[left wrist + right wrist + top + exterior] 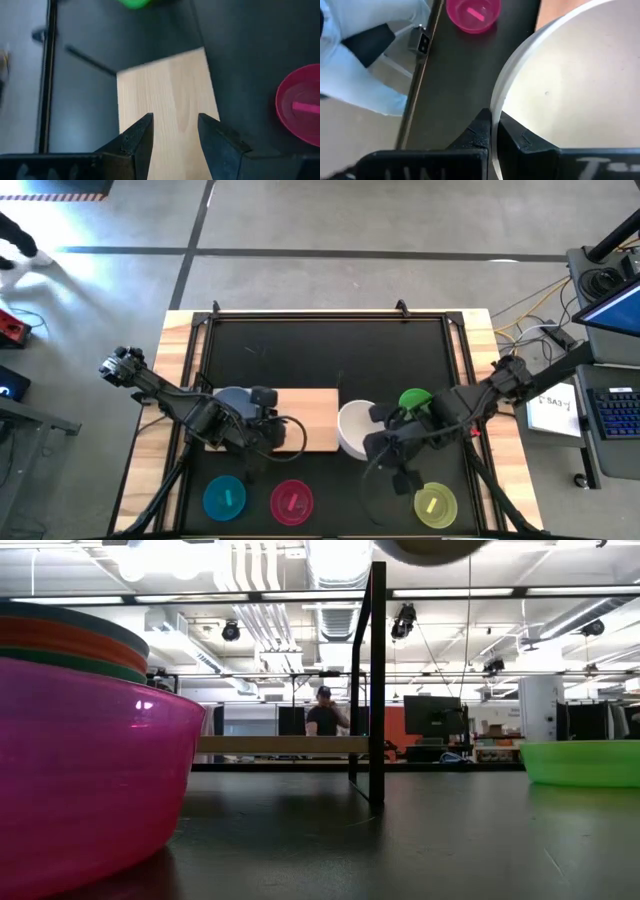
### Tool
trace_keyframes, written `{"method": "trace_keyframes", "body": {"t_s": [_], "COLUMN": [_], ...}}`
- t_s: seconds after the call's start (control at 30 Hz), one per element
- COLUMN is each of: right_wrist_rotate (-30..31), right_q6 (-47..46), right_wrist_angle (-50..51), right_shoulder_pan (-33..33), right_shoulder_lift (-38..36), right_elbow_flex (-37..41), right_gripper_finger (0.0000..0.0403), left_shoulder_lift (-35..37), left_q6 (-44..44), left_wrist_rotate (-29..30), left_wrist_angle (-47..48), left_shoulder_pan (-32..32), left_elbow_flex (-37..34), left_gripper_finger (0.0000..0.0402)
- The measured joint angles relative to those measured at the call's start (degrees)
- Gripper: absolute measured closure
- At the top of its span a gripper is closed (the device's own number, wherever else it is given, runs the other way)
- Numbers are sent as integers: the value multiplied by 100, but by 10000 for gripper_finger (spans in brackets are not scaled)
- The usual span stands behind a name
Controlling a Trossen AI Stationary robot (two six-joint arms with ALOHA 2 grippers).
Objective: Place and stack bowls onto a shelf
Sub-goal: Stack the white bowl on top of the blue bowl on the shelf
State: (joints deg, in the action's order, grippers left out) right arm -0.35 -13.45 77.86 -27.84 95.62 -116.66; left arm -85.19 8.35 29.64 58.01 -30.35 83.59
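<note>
Two end effectors: the right end effector (492,131) pinches the white bowl's (580,85) rim; the left end effector (175,131) hangs parted over the shelf (167,95).

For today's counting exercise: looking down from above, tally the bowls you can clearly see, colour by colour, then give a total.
White bowl: 1
Green bowl: 1
Cyan bowl: 1
Magenta bowl: 1
Yellow-green bowl: 1
Total: 5

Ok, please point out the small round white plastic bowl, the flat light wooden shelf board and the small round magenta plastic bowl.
Small round white plastic bowl (580,90): right wrist view, on its inner wall.
Flat light wooden shelf board (165,95): left wrist view, on its bare top face.
Small round magenta plastic bowl (291,502): high view, on its inside bottom.
</note>
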Motion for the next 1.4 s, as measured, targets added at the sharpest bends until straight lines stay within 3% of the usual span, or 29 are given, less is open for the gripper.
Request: {"method": "trace_keyframes", "body": {"t_s": [0.3, 0.47, 0.53, 0.73, 1.0, 1.2, 1.4], "right_wrist_rotate": [-136, -135, -130, -115, 65, 345, 351], "right_q6": [2088, 2788, 3016, 3869, 4962, 5659, 6163], "right_wrist_angle": [138, 195, 295, 347, 410, 402, 361], "right_shoulder_pan": [536, 1028, 1213, 1569, 1679, 1680, 1675], "right_shoulder_lift": [8, 8, 8, 19, 395, 642, 854], "right_elbow_flex": [-298, -272, -262, -237, -226, -228, -473], "right_gripper_finger": [395, 394, 394, 394, 394, 394, 394], "left_shoulder_lift": [15, 25, 26, 23, 15, 0, -10], "left_q6": [-992, -1133, -1202, -1552, -1643, -1643, -1809], "left_wrist_rotate": [1526, 1630, 1491, 267, 384, -77, -155], "left_wrist_angle": [-331, 33, 146, 201, 67, -38, -240], "left_shoulder_pan": [0, 9, 19, 148, 325, 326, 373], "left_elbow_flex": [512, 1126, 1292, 1470, 1425, 1415, 1181], "left_gripper_finger": [264, 264, 264, 264, 264, 264, 264]}}
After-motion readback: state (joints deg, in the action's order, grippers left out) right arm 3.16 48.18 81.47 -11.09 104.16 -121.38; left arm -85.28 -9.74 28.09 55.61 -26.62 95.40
